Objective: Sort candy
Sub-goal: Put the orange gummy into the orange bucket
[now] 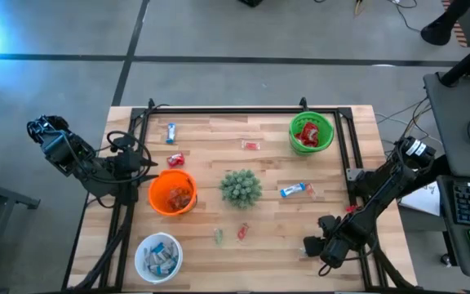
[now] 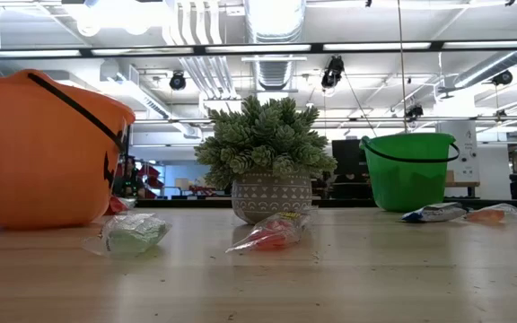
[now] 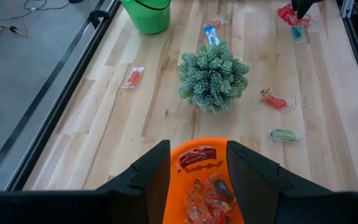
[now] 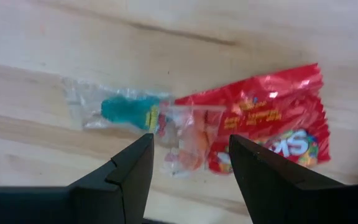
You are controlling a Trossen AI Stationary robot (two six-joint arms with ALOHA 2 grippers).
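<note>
My right gripper point(image 4: 190, 143) stands open, pointing down over a small heap of candy near the table's near right edge: a red packet point(image 4: 272, 134), a clear wrapper with a teal piece point(image 4: 126, 112), and an orange piece point(image 4: 188, 149) between the fingers' line. My left gripper point(image 3: 197, 163) hovers open above the orange bowl point(image 1: 172, 193), which holds red-wrapped sweets point(image 3: 197, 158). Loose candy lies flat on the wood: blue-and-white bars point(image 1: 170, 132) point(image 1: 294, 190), red pieces point(image 1: 250, 145) point(image 1: 242, 231), a green piece point(image 1: 218, 236).
A spiky green plant in a pot point(image 1: 241, 187) stands mid-table. A green bowl point(image 1: 311, 132) with red packets sits far right; a white bowl point(image 1: 159, 256) with blue-and-white bars sits near left. A black rail frame point(image 1: 345, 139) borders the table.
</note>
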